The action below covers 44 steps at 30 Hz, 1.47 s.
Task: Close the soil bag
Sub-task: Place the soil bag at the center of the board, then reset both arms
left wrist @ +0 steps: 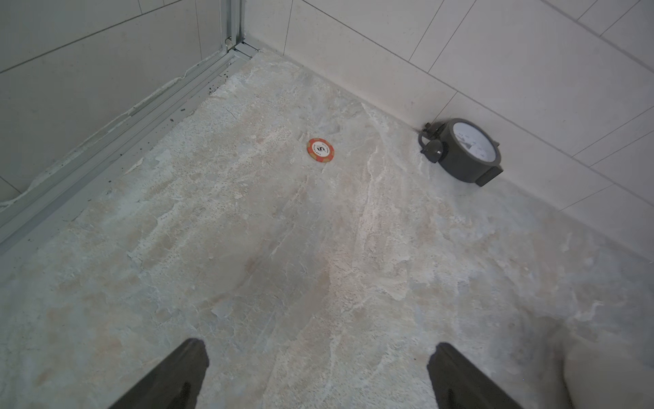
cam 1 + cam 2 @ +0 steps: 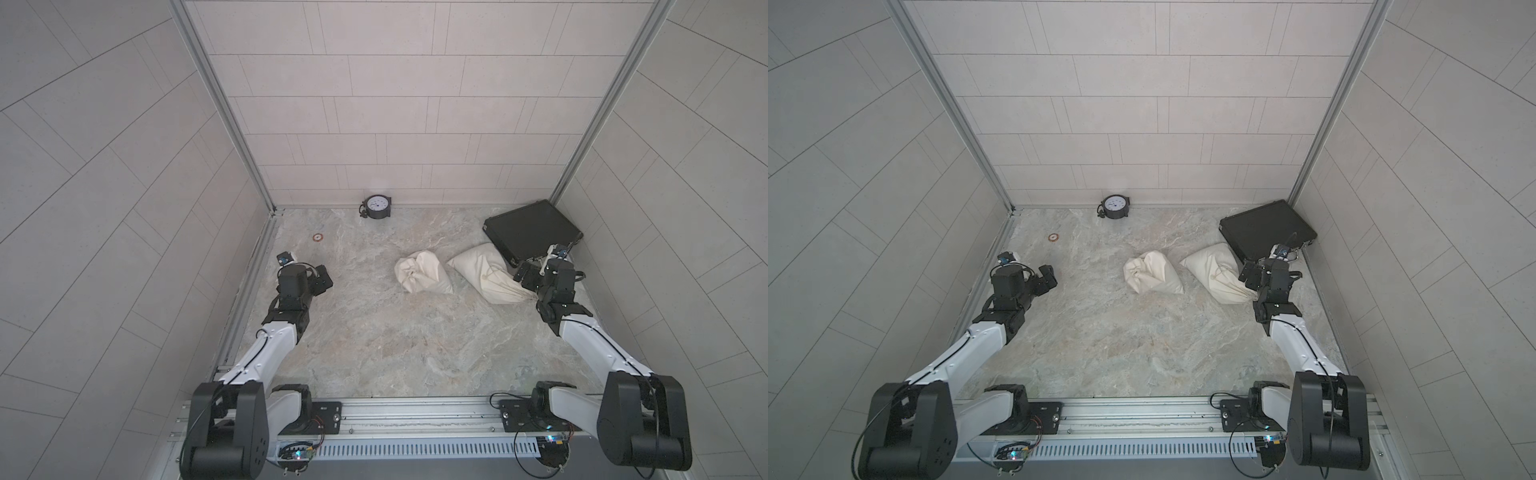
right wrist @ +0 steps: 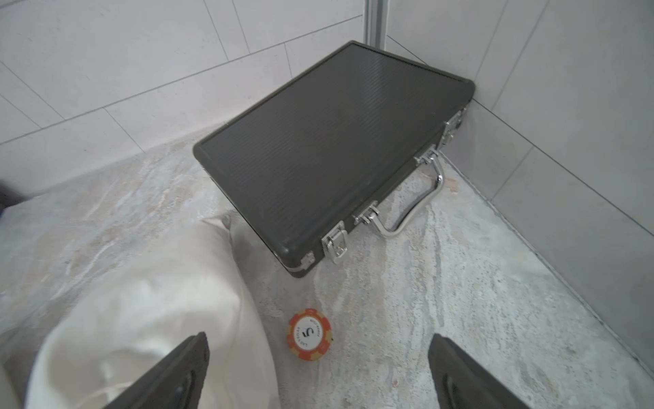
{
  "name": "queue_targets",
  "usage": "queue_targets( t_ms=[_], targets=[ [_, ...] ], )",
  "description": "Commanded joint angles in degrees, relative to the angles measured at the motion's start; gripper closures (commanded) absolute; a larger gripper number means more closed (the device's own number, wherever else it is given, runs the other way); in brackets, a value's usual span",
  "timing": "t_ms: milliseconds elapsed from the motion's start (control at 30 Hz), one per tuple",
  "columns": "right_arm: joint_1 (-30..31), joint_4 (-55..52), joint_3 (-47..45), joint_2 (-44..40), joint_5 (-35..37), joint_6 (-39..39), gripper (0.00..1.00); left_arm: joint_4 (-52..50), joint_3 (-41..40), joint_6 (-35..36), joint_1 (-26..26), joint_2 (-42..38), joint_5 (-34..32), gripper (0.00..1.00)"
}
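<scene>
Two cream cloth bags lie on the marble table in both top views. One bag (image 2: 422, 272) (image 2: 1152, 272) has its mouth bunched to the left. The other bag (image 2: 486, 272) (image 2: 1217, 272) (image 3: 159, 318) has a drawstring and a gathered mouth beside my right gripper. No soil shows, so I cannot tell which is the soil bag. My right gripper (image 2: 524, 276) (image 3: 318, 335) hangs open just above that bag's edge, holding nothing. My left gripper (image 2: 326, 282) (image 1: 318, 345) is open over bare table far to the left, well apart from both bags.
A closed black case (image 2: 532, 230) (image 3: 336, 148) with a chrome handle fills the back right corner. A round dial gauge (image 2: 377, 206) (image 1: 463, 152) leans on the back wall. One red poker chip (image 2: 318, 237) (image 1: 320, 151) lies at back left. Another chip (image 3: 310, 334) lies under my right gripper.
</scene>
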Motion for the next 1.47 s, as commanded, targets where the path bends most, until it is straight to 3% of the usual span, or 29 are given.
queue_targets(
  t_ms=[0, 67, 167, 333, 500, 600, 667, 733, 800, 1433],
  targets=[
    [0.01, 13.75, -5.50, 0.99, 4.08, -1.15, 0.00, 11.16, -2.88, 8.45, -1.56, 3.69, -2.80, 0.00],
    [0.03, 23.64, -9.21, 3.54, 2.14, -1.76, 0.00, 19.41, -5.37, 12.84, -3.21, 6.58, -1.75, 0.00],
    [0.09, 35.63, -12.27, 8.32, -2.36, -3.53, 0.00, 21.13, -5.79, 15.44, -4.57, 6.72, -1.14, 0.00],
    [1.51, 43.27, -15.03, 9.08, -8.15, -10.65, 0.00, 34.95, -12.55, 16.94, -4.87, 6.76, 2.26, 0.00],
    [1.59, 55.11, -15.17, 20.22, -12.55, -12.59, 0.00, 43.95, -12.57, 18.67, -5.02, 15.48, 3.62, 0.00],
    [1.59, 54.59, -11.67, 24.05, -14.47, -13.10, 0.00, 42.99, -8.10, 19.58, -4.78, 21.75, 4.97, 0.00],
    [1.59, 44.90, -7.14, 23.34, -15.54, -13.73, 0.00, 31.10, -2.42, 17.35, -3.90, 21.00, 2.63, 0.00],
    [2.22, 37.61, -5.25, 22.32, -14.29, -14.41, 0.00, 32.02, -2.07, 15.60, -1.05, 22.48, 7.18, 0.00],
    [2.29, 41.23, -5.94, 23.19, -14.37, -14.56, 0.00, 29.00, -1.32, 15.52, -0.98, 21.82, 7.15, 0.00],
    [2.29, 38.30, -5.22, 22.42, -14.16, -14.55, 0.00, 29.59, -1.73, 16.40, -1.06, 21.36, 9.40, 0.00]
  ],
)
